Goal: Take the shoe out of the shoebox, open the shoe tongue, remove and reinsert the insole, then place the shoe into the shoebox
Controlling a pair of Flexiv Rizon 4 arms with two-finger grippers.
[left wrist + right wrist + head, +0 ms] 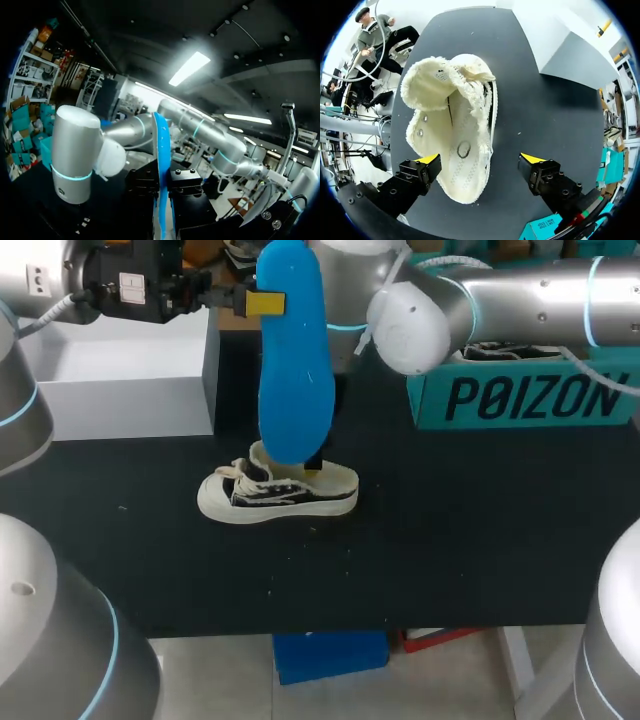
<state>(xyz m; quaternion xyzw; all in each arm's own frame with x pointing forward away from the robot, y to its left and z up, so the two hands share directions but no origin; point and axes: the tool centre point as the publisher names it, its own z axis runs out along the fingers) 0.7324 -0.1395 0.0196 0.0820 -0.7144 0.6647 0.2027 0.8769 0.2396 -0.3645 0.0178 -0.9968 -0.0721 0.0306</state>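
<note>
Pinching the blue insole (295, 350), the left end effector (264, 303) holds it upright above the shoe (280, 495). The shoe sits on the black tabletop (450, 540), tongue pulled open. The right end effector (480, 159) hangs spread over its heel.

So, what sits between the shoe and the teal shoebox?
Nothing: only bare black table between the shoe and teal shoebox, seen in the head view.

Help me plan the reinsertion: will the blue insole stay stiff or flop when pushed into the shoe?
Probably fairly stiff: pinched near one end by the left gripper, the insole looks almost straight, with no droop. Edge-on in the left wrist view it looks thin, so it is likely light, and it may flex against the shoe.
</note>
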